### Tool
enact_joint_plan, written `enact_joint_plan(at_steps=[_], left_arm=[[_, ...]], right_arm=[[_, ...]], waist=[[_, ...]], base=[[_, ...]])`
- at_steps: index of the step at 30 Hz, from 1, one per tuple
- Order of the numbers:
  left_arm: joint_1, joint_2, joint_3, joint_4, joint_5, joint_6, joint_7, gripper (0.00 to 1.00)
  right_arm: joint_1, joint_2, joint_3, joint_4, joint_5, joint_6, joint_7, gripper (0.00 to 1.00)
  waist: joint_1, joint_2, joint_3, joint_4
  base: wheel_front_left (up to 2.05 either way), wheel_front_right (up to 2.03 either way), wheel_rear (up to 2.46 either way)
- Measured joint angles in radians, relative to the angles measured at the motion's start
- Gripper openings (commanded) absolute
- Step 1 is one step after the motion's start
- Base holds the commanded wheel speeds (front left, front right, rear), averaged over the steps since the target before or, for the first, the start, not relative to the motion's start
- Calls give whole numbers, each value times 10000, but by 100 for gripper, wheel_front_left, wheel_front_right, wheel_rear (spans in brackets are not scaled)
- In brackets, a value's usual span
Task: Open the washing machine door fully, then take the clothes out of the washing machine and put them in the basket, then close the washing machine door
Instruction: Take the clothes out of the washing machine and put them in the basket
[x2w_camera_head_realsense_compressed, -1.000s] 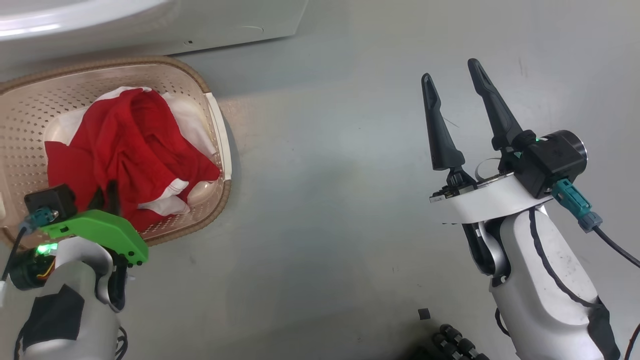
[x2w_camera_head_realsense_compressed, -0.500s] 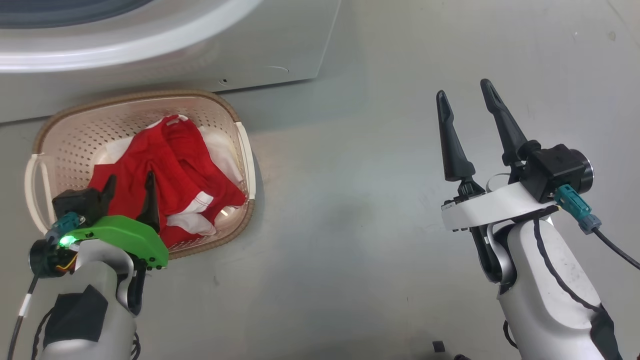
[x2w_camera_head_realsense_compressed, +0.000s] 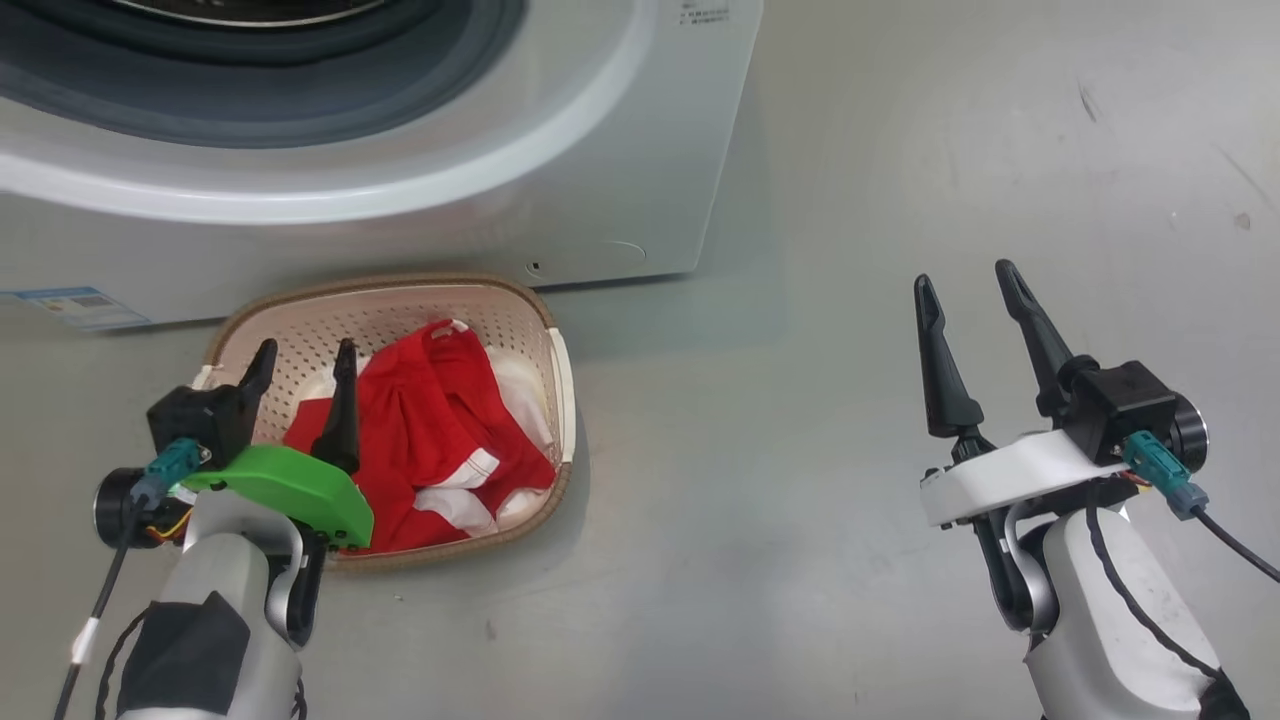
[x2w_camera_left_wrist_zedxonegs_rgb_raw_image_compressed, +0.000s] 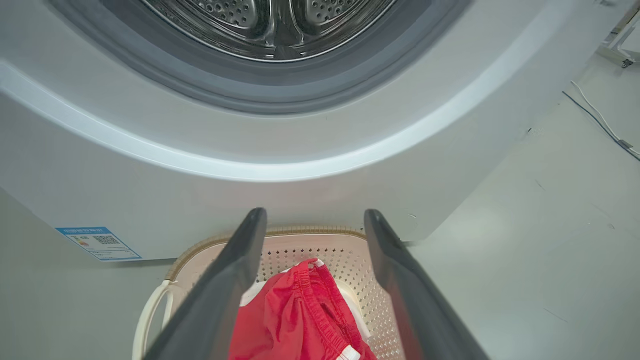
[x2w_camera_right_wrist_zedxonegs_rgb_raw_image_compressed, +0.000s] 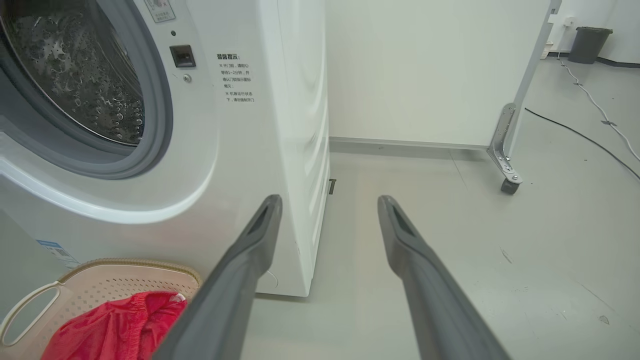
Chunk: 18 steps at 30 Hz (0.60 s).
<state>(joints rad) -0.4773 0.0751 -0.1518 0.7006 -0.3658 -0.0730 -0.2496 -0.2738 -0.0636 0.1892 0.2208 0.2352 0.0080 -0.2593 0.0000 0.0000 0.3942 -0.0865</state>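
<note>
Floor (x2w_camera_head_realsense_compressed: 700, 600), grey and scuffed, runs up from the bottom of the head view. At the lower left the left fingers (x2w_camera_head_realsense_compressed: 343, 400) stand apart with nothing held, raised over the near end of the basket (x2w_camera_head_realsense_compressed: 400, 285). At the lower right the right fingers (x2w_camera_head_realsense_compressed: 940, 370) are spread too and empty, well apart from everything else.

Just past the left fingers lie the clothes (x2w_camera_head_realsense_compressed: 430, 430), a red and white heap inside the basket. The left wrist view shows them low in the frame between the two fingers; whether cloth touches a finger I cannot tell. The basket sits on the floor close against the foot of the washing machine (x2w_camera_head_realsense_compressed: 500, 160), right under the porthole. Farther up, the grey seal (x2w_camera_left_wrist_zedxonegs_rgb_raw_image_compressed: 270, 95) rings an uncovered opening, and the drum (x2w_camera_left_wrist_zedxonegs_rgb_raw_image_compressed: 270, 25) looks empty where it can be seen.

By my reading the unloading is done and closing the door is what is left. Trouble could come when the left arm lifts: a loose fold hooked on a finger would be dragged out over the rim. The basket, so close under the opening, could be shoved by an arm reaching for the door. The drum's lowest part is hidden, so a garment might be shut inside
</note>
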Motion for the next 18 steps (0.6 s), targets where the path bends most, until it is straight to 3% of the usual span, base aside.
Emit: enact_joint_plan(at_steps=[18], left_arm=[[1795,36,-119,-2366,740,207,-12,100]], right_arm=[[1477,10,-309,470,0,219,0,100]], waist=[[0,0,-2392,656]], base=[[0,0,0]])
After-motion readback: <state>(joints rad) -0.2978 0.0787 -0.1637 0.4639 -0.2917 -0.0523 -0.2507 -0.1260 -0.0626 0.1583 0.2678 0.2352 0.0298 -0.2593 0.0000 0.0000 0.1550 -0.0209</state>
